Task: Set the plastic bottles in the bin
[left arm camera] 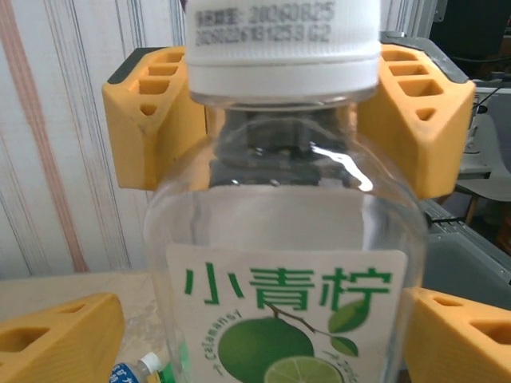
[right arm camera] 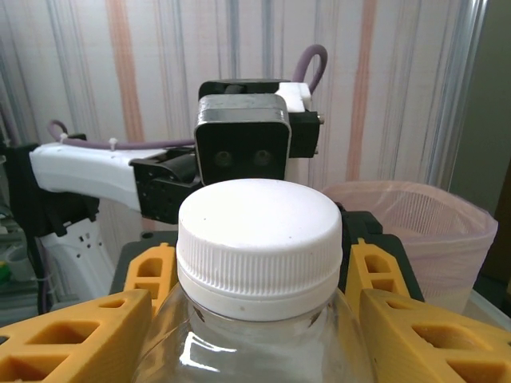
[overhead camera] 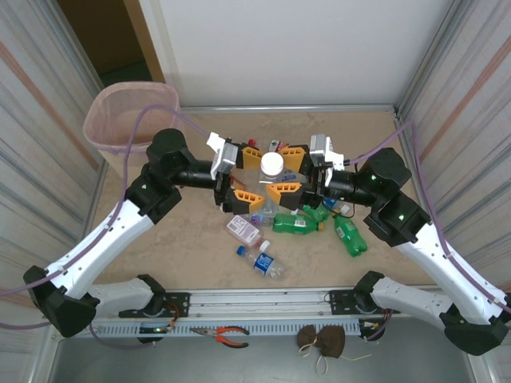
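A clear plastic bottle (overhead camera: 271,165) with a white cap (right arm camera: 257,239) and a green lime label (left arm camera: 279,319) stands upright between both grippers above the middle of the table. My right gripper (overhead camera: 289,172) is shut on it, its yellow fingers (right arm camera: 68,339) pressed on the shoulders. My left gripper (overhead camera: 249,178) faces it from the other side, open, with its left finger (left arm camera: 60,335) a little apart from the bottle's wall. More plastic bottles lie on the table below: green ones (overhead camera: 299,225) (overhead camera: 349,235), a pink-labelled one (overhead camera: 243,230), a blue-capped one (overhead camera: 263,259). The pink bin (overhead camera: 132,89) stands at the far left.
Corrugated walls close in the left and right sides, a white wall the back. Red-handled pliers (overhead camera: 231,335) and a brown lump (overhead camera: 322,339) lie on the front rail. The bin (right arm camera: 423,231) stands behind the left arm (right arm camera: 88,171) in the right wrist view.
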{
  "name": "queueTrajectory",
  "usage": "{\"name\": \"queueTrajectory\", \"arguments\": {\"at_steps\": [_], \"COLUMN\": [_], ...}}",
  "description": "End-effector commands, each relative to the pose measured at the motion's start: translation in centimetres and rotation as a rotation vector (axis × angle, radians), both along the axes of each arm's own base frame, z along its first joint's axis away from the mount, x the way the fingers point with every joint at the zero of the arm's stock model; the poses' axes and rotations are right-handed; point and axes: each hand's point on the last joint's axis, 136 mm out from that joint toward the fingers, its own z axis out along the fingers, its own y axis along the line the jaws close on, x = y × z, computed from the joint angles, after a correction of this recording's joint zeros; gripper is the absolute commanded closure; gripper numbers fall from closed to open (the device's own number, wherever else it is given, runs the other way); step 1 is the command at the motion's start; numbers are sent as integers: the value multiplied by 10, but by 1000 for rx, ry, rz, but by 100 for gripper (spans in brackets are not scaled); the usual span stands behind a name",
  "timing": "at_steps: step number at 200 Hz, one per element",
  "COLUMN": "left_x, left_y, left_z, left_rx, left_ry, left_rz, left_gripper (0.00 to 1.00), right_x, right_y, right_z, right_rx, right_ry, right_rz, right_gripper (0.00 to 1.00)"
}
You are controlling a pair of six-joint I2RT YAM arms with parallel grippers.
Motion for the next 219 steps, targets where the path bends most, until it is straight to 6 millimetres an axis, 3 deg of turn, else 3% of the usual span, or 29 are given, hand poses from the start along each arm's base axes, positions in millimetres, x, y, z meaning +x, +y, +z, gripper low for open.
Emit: {"name": "queueTrajectory", "arguments": {"at_steps": [1,104,128,145,170,219], "left_x": [-9,-17,-14,-8,9,80], "left_y": [1,0,0,1,4,40], "left_z": [20,17,15,12,8,1], "left_rx": [-29,0,7,26,64,148], "left_ry": [-13,1,-3,-9,-1,72], "left_rz": [-38,-86,-65,-22,85,456], "left_gripper": [17,44,50,51,52,52], "right_x": [-17,-12,-8,-6,-2,13], "right_y": [-7,-7,-9,-13,-22,-48], "right_z": [30,26,24,22,17,-2], "right_rx": [61,47,37,30,20,-20], "right_ry": [-109,-108,-100,-89,-69,-13], "right_rz": [30,-12,-44,-70,-132,-308], "right_gripper": [59,57,42,25,15,13]}}
